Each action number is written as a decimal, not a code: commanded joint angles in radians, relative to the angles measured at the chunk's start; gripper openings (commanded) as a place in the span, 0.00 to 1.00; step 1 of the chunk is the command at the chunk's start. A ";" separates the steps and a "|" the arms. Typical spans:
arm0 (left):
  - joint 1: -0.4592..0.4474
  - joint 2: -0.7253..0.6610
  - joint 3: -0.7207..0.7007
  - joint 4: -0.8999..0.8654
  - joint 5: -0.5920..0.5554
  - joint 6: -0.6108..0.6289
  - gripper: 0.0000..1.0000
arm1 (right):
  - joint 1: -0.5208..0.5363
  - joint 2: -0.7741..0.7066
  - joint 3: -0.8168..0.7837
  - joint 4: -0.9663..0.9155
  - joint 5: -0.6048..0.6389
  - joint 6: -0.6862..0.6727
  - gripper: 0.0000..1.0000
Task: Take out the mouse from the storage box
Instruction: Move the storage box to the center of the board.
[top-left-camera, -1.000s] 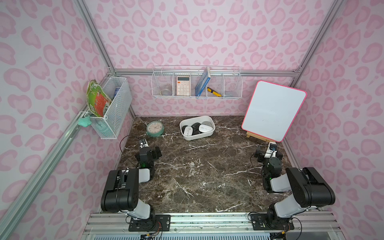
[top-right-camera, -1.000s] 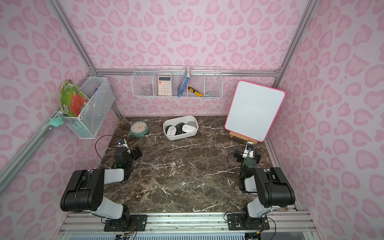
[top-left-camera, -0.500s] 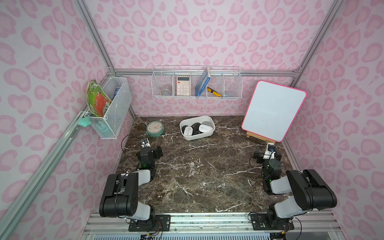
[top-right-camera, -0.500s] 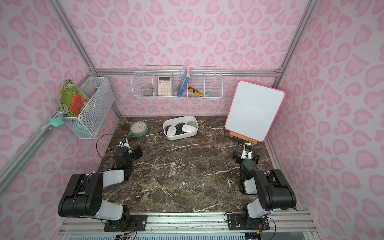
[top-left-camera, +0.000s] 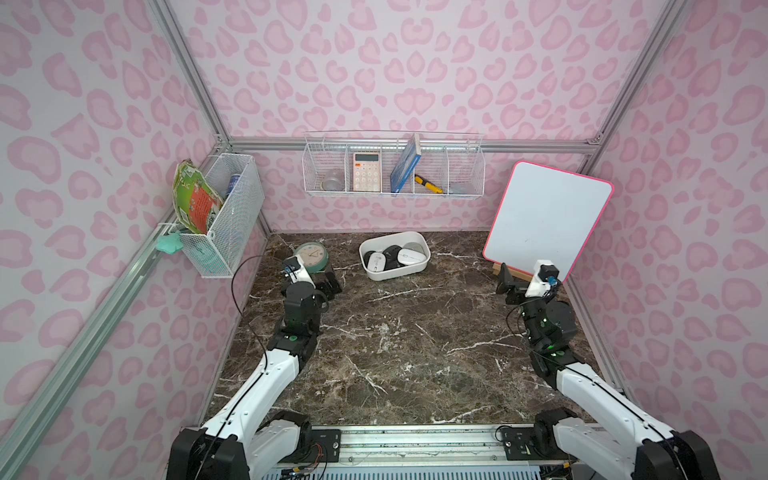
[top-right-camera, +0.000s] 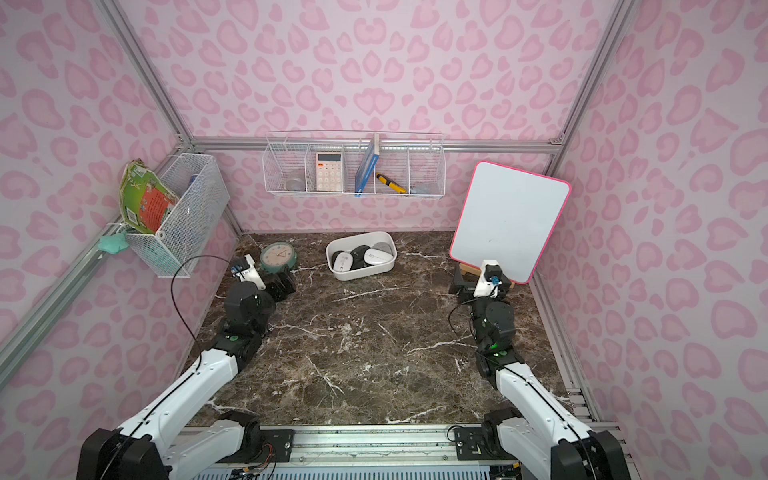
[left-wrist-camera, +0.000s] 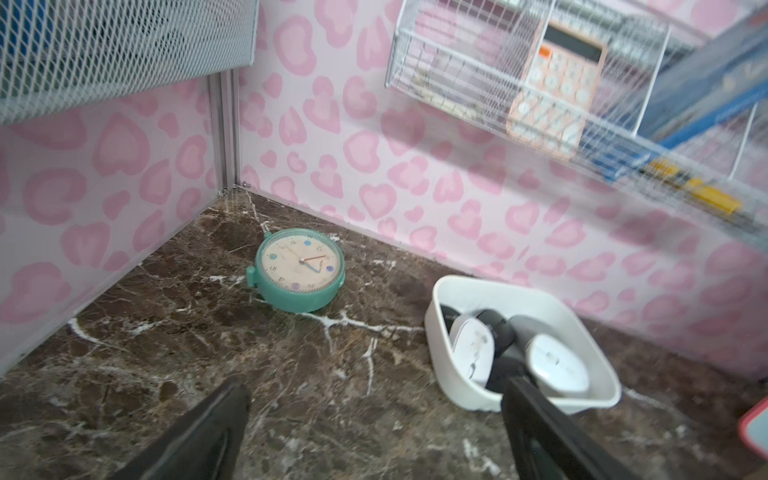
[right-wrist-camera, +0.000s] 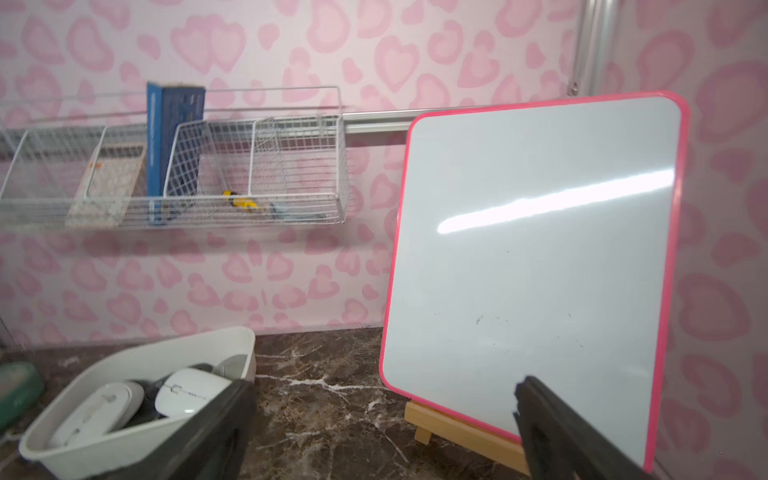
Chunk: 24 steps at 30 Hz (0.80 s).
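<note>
Seeing storage box (top-left-camera: 395, 272) at back centre of surface (top-left-camera: 395, 353), between clock (top-left-camera: 311, 257) and whiteboard (top-left-camera: 544, 220). Finding white mouse (top-left-camera: 376, 262) at its left end, with dark mouse (top-left-camera: 390, 254) and second white mouse (top-left-camera: 411, 258) packed alongside. Reading left claw (left-wrist-camera: 376, 384) as spread wide, empty, raised just in front of clock, facing the box; likely staged for a straight reach. Same for right claw (right-wrist-camera: 384, 384): spread, empty, near whiteboard easel. Grasp not yet begun. Suggest left side: shorter path, clear of whiteboard.
</note>
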 joint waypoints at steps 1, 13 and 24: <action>0.000 0.039 0.131 -0.368 0.019 -0.212 0.99 | -0.081 -0.053 -0.040 -0.182 -0.126 0.289 1.00; 0.064 0.475 0.465 -0.507 0.386 -0.227 0.92 | -0.109 0.059 -0.082 -0.221 -0.194 0.279 0.98; 0.006 0.905 0.857 -0.682 0.484 -0.294 0.67 | -0.084 0.123 -0.068 -0.233 -0.182 0.278 0.97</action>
